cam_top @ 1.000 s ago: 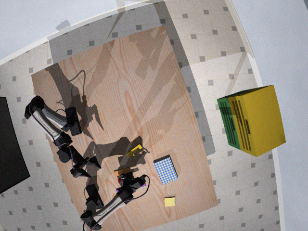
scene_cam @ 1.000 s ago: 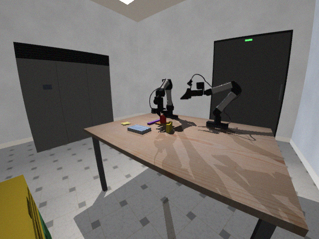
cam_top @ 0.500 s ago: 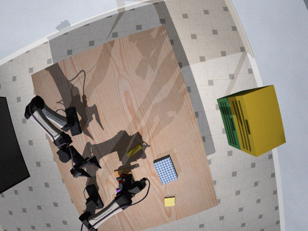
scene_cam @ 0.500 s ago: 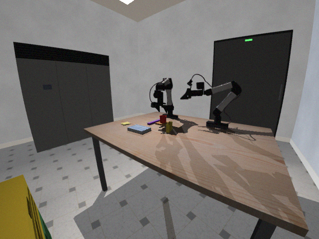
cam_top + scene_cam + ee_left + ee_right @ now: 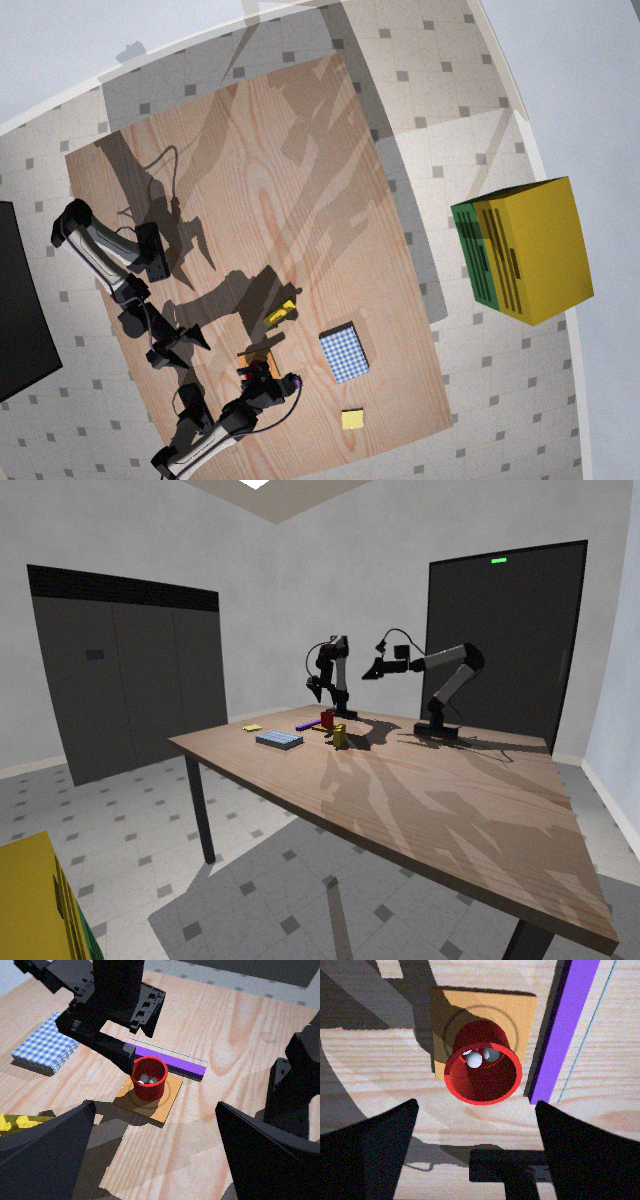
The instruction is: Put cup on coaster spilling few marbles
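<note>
Two marbles [image 5: 146, 1080] [image 5: 474, 1060], at least, are visible down inside the red cup [image 5: 248, 375] [image 5: 327, 719] [image 5: 149, 1089] [image 5: 481, 1037], so that's nice. Cup's standing upright on the orange coaster [image 5: 272, 363] [image 5: 318, 727] [image 5: 162, 1114] [image 5: 522, 1010], and from the wrist cams its base looks fully on it, pretty much centred on the ring mark.

Right gripper [image 5: 249, 369] [image 5: 326, 702] [image 5: 141, 1052] [image 5: 477, 1103] is wide open and holding nothing, hanging right by the cup, one finger just beside the rim as the left wrist cam has it. Left gripper [image 5: 198, 358] [image 5: 363, 677] [image 5: 156, 1105] is wide open too, nothing in it, up above the bench [image 5: 310, 206] [image 5: 439, 790] [image 5: 250, 1090] [image 5: 350, 1050].

For the layout, take the top view as a clock with the coaster in the middle. Left gripper sits at 9 o'clock, yellow block [image 5: 279, 313] [image 5: 339, 736] [image 5: 20, 1123] around 1, blue checked block [image 5: 344, 353] [image 5: 279, 739] [image 5: 47, 1042] at 3, and the pale yellow pad [image 5: 352, 419] [image 5: 252, 728] around 4. There's also a purple bar [image 5: 308, 724] [image 5: 170, 1062] [image 5: 565, 1030]; on the right wrist cam it's at the coaster's 3 o'clock, close but apart.
</note>
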Motion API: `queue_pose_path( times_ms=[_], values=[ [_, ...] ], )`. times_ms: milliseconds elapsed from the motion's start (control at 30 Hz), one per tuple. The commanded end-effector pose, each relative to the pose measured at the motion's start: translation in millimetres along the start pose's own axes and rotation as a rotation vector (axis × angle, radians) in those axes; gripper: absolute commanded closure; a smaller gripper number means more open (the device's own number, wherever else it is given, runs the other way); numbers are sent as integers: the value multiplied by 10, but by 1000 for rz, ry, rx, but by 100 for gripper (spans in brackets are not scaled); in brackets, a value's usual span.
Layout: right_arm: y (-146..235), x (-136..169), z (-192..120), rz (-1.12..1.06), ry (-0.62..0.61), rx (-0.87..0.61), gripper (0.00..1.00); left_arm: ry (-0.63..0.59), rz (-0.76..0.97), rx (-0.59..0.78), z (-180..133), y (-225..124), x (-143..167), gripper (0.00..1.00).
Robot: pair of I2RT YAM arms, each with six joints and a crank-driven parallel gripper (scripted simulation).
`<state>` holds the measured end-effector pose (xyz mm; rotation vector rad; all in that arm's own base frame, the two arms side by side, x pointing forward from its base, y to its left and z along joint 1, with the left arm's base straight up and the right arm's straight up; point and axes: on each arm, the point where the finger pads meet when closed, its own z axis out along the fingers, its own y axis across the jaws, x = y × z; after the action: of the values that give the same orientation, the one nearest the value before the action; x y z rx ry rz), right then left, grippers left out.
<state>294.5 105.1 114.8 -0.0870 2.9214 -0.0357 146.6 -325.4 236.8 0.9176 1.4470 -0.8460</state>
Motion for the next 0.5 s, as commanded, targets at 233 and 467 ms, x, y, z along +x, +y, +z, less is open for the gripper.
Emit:
queue_pose_path(
  times_ms=[233,467],
  values=[
    [98,-106,-53,16,-485,-2,0,-34,-7,-15,-10,33,-126,0],
    [109,22,-22,23,-604,-18,0,-34,-7,-15,-10,33,-126,0]
  ],
)
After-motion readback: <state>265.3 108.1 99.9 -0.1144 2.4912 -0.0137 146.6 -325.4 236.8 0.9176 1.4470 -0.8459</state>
